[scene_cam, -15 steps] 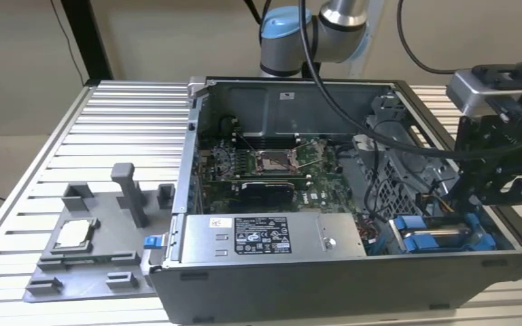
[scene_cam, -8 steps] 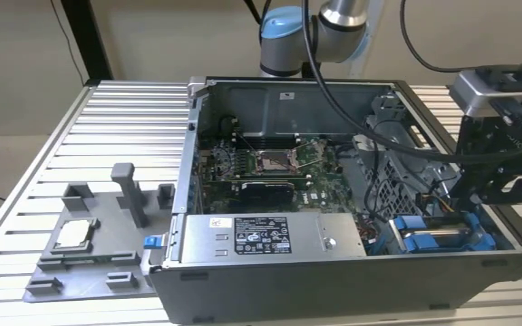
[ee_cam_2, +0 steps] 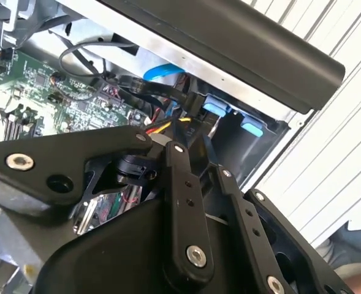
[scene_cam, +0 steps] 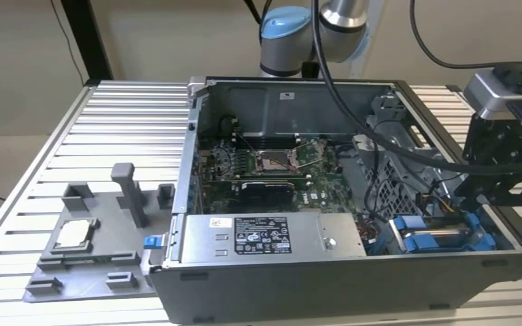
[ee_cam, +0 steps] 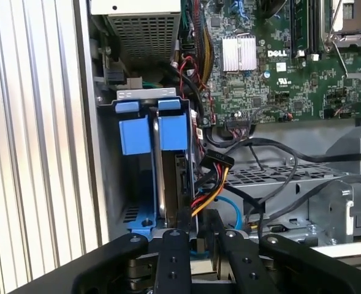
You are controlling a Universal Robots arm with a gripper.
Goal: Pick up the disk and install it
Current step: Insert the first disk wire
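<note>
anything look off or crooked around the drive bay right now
Nothing stands out. In the first wrist view the disk stands on edge, straight in the blue bay at the corner of the computer case, with the gripper close above it. The bundle of coloured wires drapes beside the disk but looks intact.

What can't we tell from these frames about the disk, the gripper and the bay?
- Disk: in the first wrist view it stands on edge in the blue bay; its label face is turned away, and its lower end is hidden behind the gripper linkage.
- Gripper: in the exterior view it is not clear whether its fingertips touch the disk.
- Bay connector: in the second wrist view the linkage and cables cover it.
</note>
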